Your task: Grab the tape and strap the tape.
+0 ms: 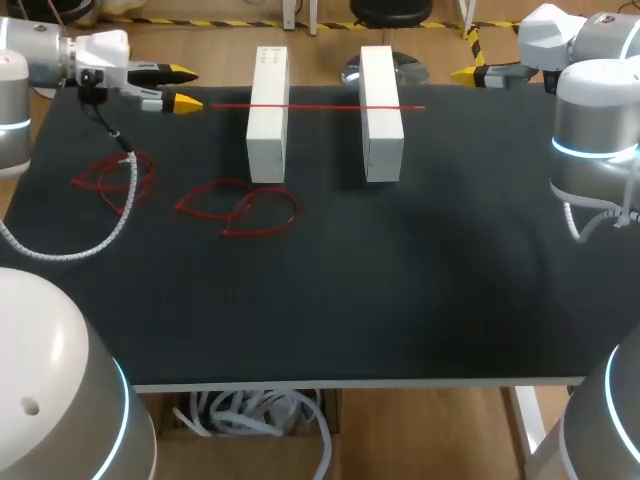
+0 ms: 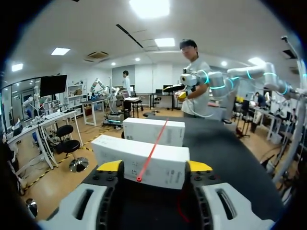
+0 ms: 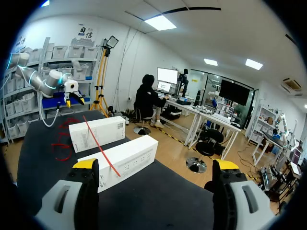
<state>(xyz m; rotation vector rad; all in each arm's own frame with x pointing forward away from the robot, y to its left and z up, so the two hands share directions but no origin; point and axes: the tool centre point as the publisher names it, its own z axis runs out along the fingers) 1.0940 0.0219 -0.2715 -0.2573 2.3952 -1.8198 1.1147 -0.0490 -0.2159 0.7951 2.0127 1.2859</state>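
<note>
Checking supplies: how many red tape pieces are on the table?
3: one strip laid straight across both white boxes; one loose tangle at far left; another before the left-hand box. None seems hidden.

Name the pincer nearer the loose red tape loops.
Left. The left pincer is near the loose red tape loops; the right pincer is beyond both white rectangular boxes.

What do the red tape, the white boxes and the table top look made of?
Tape: thin and apparently stiff, probably plastic strapping, since it runs straight across the gap between the boxes without sagging. Left box and right box: likely matte white cardboard, with sharp edges and flat faces; foam cannot be ruled out. Table top: black and matte with no glare, perhaps a cloth or felt cover.
</note>
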